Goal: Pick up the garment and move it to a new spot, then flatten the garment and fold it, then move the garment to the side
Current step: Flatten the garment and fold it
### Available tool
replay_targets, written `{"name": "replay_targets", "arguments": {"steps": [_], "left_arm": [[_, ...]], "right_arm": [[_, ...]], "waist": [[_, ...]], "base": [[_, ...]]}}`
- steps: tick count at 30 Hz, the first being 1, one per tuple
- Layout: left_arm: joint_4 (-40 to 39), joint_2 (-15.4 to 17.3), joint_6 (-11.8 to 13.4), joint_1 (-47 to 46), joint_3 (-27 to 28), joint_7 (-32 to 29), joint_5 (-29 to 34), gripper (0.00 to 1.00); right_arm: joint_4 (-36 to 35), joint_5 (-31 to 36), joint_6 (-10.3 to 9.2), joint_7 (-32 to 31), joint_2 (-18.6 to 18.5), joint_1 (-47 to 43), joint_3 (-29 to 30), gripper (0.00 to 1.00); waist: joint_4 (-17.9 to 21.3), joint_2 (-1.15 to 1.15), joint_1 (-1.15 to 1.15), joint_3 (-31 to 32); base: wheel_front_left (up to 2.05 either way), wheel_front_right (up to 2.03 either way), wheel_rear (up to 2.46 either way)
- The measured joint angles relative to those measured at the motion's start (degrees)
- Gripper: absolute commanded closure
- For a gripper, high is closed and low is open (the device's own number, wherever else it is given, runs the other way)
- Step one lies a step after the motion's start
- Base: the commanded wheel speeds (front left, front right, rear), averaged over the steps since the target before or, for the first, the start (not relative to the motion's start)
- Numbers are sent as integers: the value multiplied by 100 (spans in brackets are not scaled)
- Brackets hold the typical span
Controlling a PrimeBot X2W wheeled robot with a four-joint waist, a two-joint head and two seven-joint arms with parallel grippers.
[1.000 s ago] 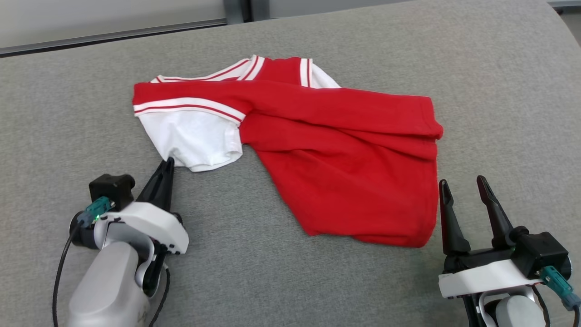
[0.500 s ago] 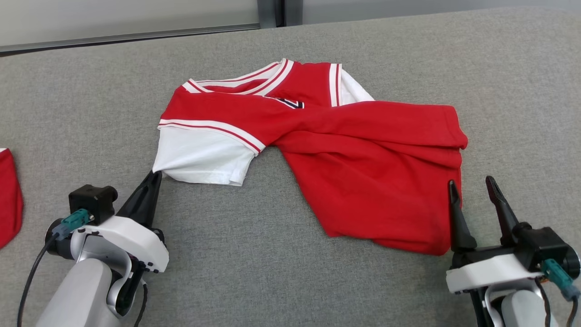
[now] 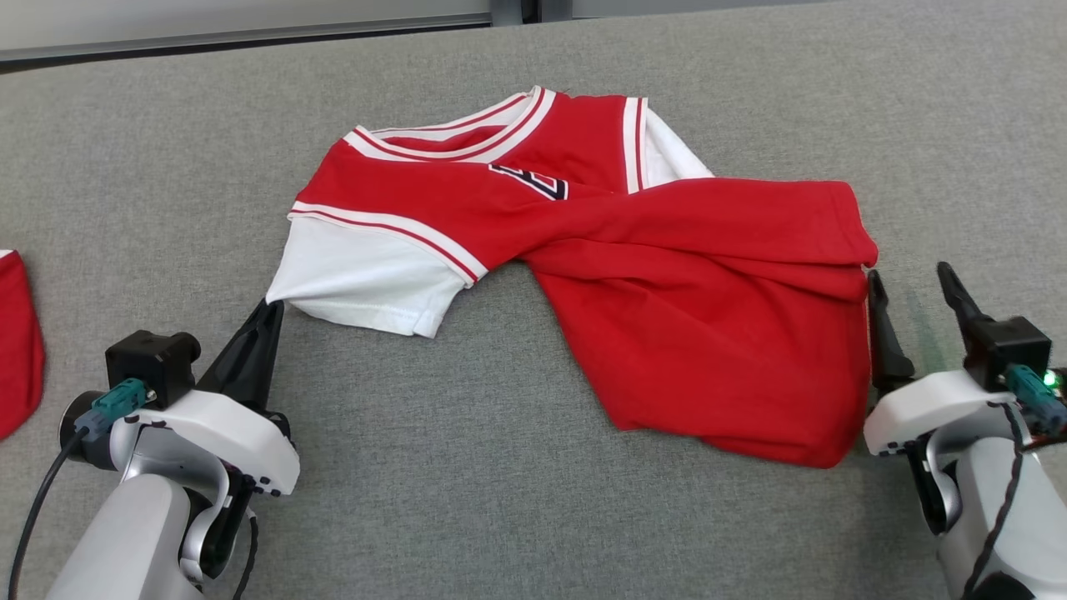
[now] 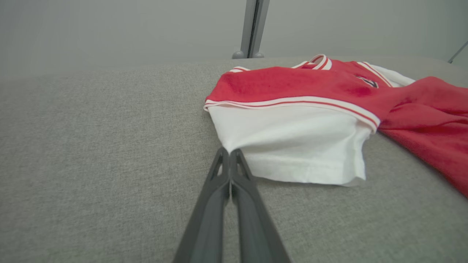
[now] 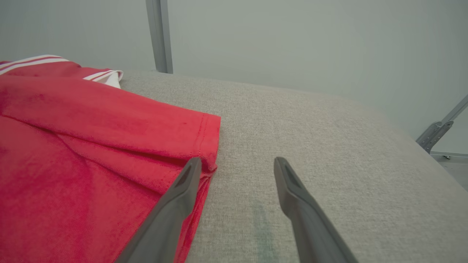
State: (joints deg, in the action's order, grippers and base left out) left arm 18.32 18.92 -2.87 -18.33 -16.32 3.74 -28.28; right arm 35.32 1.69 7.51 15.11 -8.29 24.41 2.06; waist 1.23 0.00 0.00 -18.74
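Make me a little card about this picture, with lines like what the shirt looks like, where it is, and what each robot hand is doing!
garment: red shirt with white sleeves and striped trim, crumpled, not flat
surface: grey fabric-covered table
left gripper: shut, pinching the corner of the white sleeve
right gripper: open, at the red hem, one finger against it, the other over bare table
folding: not yet begun
also there: another red cloth at the left edge
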Motion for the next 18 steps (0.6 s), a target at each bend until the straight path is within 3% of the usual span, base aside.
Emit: {"name": "replay_targets", "arguments": {"steps": [12,13,14,16,18], "left_arm": [[-275,45,68,-55,-19,-70,-5,100],[-280,46,68,-81,-21,-70,-5,100],[-285,47,68,-94,-23,-70,-5,100],[-283,55,73,-96,-25,-70,-7,100],[-290,57,75,-127,-31,-55,-7,100]], "right_arm": [[846,0,0,1,-43,762,-533,1],[844,-4,0,1,-53,805,-587,52],[844,-7,0,1,-54,845,-630,52],[840,-38,0,1,-65,879,-693,100],[803,-104,0,1,-98,890,-755,100]], "waist": [[-137,0,0,-269],[-152,0,0,-289],[-165,0,0,-307],[-188,0,0,-328],[-205,0,0,-318]], "base": [[0,0,0],[0,0,0],[0,0,0],[0,0,0],[0,0,0]]}}
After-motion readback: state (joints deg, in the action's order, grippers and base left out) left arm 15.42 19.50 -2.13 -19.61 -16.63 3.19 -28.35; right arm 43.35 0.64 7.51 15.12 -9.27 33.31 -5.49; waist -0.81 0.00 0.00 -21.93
